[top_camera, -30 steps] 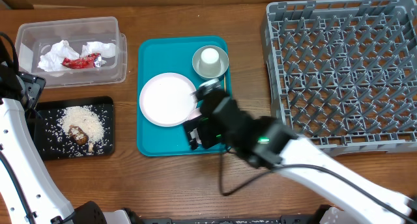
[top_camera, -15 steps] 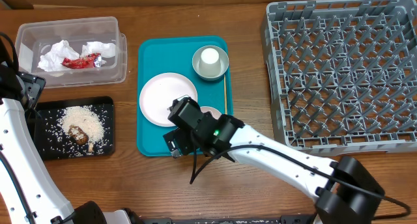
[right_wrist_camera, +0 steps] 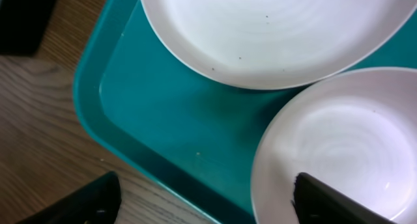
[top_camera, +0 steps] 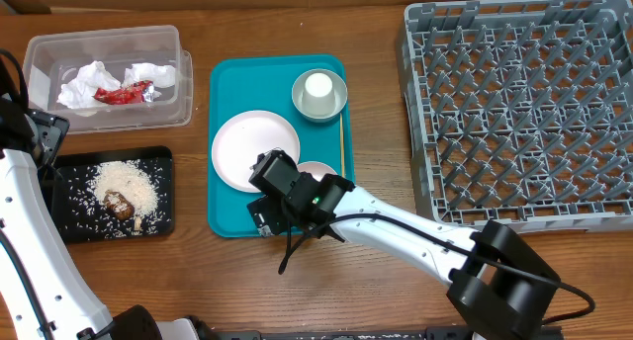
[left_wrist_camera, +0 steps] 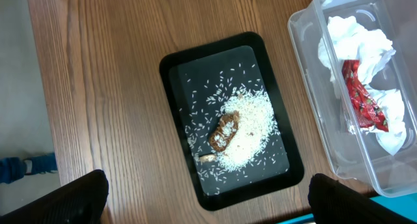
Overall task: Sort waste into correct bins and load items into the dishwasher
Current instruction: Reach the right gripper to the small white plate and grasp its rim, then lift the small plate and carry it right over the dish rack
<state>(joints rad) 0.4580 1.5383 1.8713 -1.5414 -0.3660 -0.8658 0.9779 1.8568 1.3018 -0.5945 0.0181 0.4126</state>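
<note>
Jaws wide, the right gripper [right_wrist_camera: 207, 201] is straddling the rim of the small round pinkish-white dish [right_wrist_camera: 339, 139], likely for an edge pinch; the left gripper [left_wrist_camera: 208, 196] is hovering wide open.

table [top_camera: 188, 276] (wooden) | clear tub [top_camera: 104, 33] | black tray [top_camera: 164, 197] | teal tray [top_camera: 226, 78] | dish rack [top_camera: 524, 113]

Robot lab bench, staged as a dish-clearing station. Wood-grain counter [top_camera: 376, 24]. Commercial grey dish rack [top_camera: 524, 103] at right, teal cafeteria tray [top_camera: 237, 83] centre, clear tub [top_camera: 168, 103] and black tray [top_camera: 163, 221] at left. White cabled left arm [top_camera: 18, 221] and right arm [top_camera: 415, 236] reach in from the near edge.
</note>
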